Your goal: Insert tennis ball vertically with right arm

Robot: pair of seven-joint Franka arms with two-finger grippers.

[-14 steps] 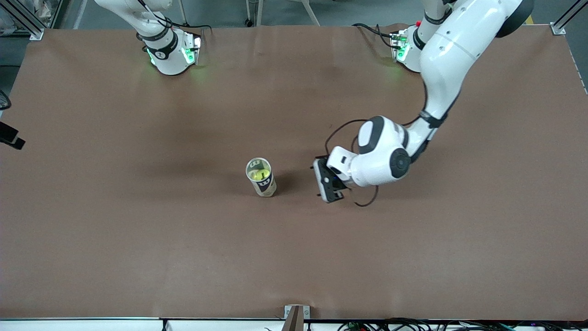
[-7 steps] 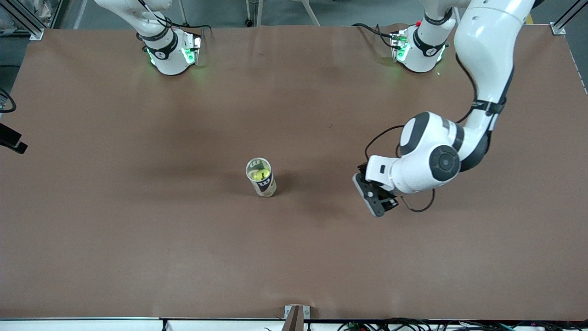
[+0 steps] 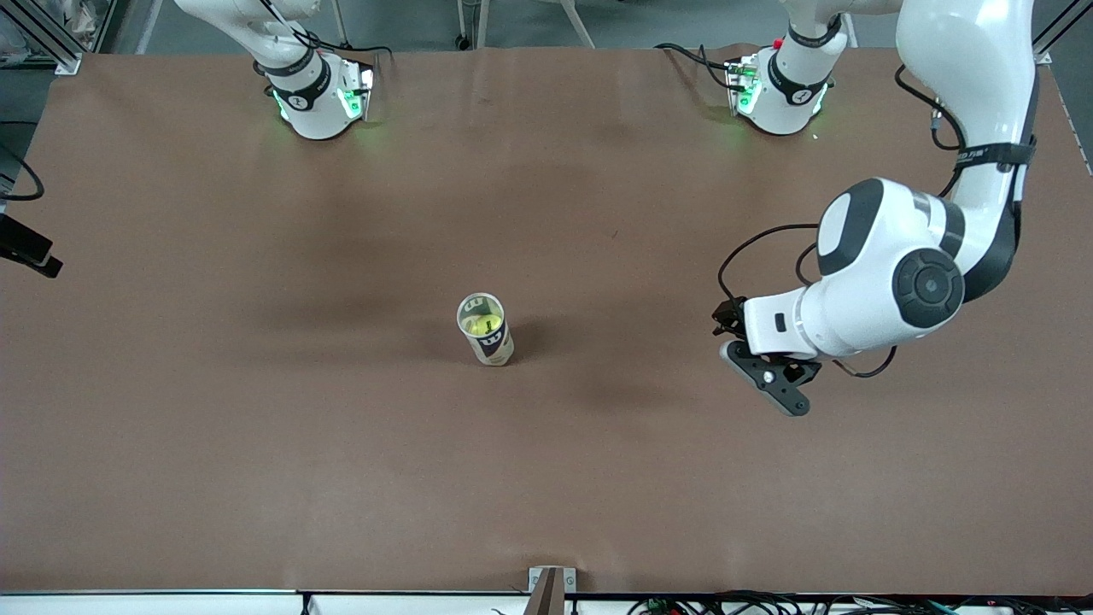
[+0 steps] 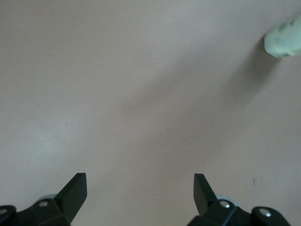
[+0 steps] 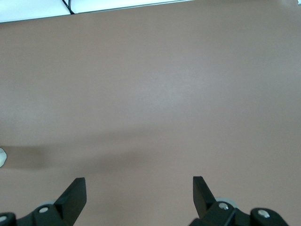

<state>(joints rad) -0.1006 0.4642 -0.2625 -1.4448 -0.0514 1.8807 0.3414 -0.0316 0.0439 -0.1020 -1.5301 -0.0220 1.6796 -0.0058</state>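
A clear tennis-ball can (image 3: 488, 340) with a dark label stands upright in the middle of the table. A yellow tennis ball (image 3: 484, 324) sits inside it. The can also appears as a pale blur (image 4: 283, 40) in the left wrist view. My left gripper (image 3: 768, 389) hangs fairly high over bare table well off toward the left arm's end, apart from the can. Its fingers (image 4: 75, 188) are spread wide with nothing between them. My right gripper (image 5: 138, 188) is open and empty over bare brown table. In the front view, both arms' bases are visible.
The brown table cover (image 3: 256, 444) is bare around the can. Both arm bases, the left arm's (image 3: 781, 90) included, stand along the edge farthest from the front camera. A metal bracket (image 3: 551, 585) sits at the nearest edge. The table's pale edge (image 5: 117, 5) shows in the right wrist view.
My left arm has swung away from the can toward its own end of the table, gripper still open. The can and ball have stayed put.
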